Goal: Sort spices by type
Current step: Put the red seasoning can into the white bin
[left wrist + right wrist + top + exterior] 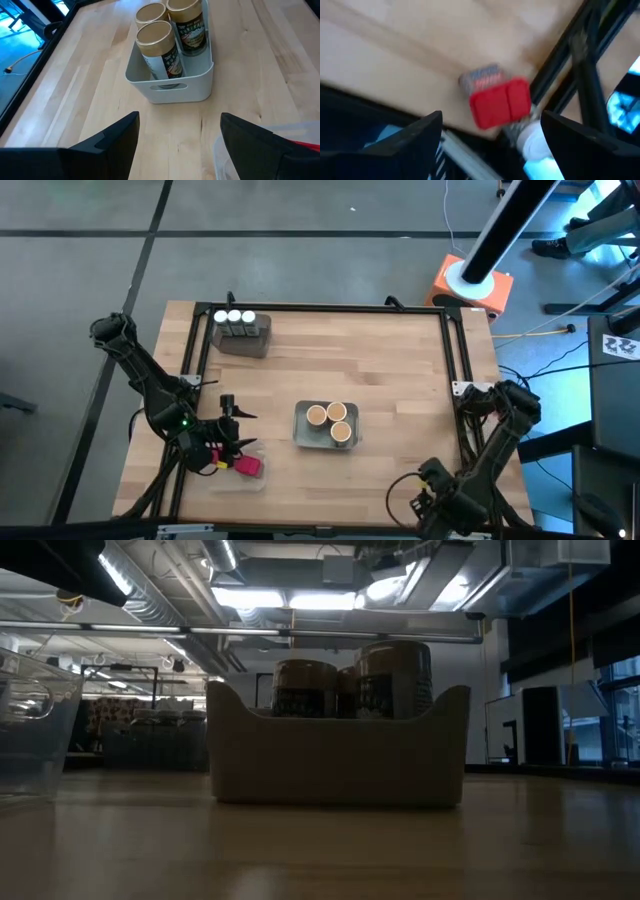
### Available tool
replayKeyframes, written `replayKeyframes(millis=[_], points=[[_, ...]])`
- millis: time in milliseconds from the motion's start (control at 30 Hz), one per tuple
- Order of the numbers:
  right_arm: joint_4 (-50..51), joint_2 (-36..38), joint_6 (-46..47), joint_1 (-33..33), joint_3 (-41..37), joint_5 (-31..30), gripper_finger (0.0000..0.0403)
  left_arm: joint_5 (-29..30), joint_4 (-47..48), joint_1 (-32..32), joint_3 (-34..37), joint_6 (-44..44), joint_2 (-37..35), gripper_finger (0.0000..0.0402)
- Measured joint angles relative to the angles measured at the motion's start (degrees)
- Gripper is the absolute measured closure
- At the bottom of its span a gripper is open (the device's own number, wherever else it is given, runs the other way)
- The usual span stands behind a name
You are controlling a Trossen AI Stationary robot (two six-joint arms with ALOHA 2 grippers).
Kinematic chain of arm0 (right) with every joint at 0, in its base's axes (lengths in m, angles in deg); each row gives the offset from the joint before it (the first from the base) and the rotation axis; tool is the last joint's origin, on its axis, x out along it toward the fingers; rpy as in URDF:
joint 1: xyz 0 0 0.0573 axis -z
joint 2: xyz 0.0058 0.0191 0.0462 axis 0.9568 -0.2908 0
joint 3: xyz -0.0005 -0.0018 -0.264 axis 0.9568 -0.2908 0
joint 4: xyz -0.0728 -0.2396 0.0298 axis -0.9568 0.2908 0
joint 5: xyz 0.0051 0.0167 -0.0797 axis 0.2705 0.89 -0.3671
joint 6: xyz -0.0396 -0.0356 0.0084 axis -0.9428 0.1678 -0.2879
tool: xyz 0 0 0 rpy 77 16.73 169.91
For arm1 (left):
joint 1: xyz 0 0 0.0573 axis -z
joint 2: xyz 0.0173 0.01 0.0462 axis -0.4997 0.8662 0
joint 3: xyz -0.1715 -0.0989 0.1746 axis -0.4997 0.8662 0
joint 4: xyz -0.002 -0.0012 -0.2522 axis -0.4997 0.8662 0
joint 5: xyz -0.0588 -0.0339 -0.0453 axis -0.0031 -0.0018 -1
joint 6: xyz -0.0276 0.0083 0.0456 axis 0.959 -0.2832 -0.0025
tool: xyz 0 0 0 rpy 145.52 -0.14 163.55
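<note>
1. Near the table's left front edge, a red box [247, 466] is lying in a clear tray [235, 480], just beside the left gripper [236, 432], whose fingers are standing apart and holding nothing.
2. It is probably light, stiff and smooth; gripping its flat sides looks safest.
3. At the table's right front edge, another red box [499, 102], flip-capped and labelled, is sitting before the right gripper [490, 135], fingers apart.
4. Three tan-lidded jars [330, 420] are filling the grey tray [303, 437].

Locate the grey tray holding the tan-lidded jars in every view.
High view: grey tray at table centre.
Low view: middle, jars rising above its rim.
Left wrist view: upper centre, ahead of the fingers.
Right wrist view: not in it.
Shared landmark: the three tan-lidded jars.
</note>
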Motion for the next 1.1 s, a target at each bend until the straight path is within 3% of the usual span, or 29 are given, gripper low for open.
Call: replayKeyframes(millis=[200, 333, 433, 767, 933, 1100], points=[[-2.5, -0.1, -0.6, 0.1, 0.0, 2.0, 0.0067, 0.0, 0.0, 0.0, 0.0, 0.0, 0.0, 0.0139], [-3.5, -0.2, -2.1, 0.1, -0.9, 5.2, 0.0092, 0.0, 0.0, 0.0, 0.0, -0.4, 0.0, 0.0139], [-4.1, -0.2, -3.4, 0.1, -1.8, 8.2, 0.0138, 0.0, 0.0, 0.0, 0.0, -0.4, 0.0, 0.0139], [-6.5, -0.2, -10.1, 0.1, -6.4, 9.5, 0.0322, 0.0, 0.0, 0.0, 0.0, -0.1, 0.0, 0.0139], [-8.4, -0.2, -11.6, 0.1, -8.2, 9.8, 0.0376, 0.0, 0.0, 0.0, 0.0, 0.0, 0.0, 0.0139], [-9.1, -0.2, -12.6, 0.0, -10.8, 10.8, 0.0399, 0.0, 0.0, 0.0, 0.0, 0.0, 0.0, 0.0139]])
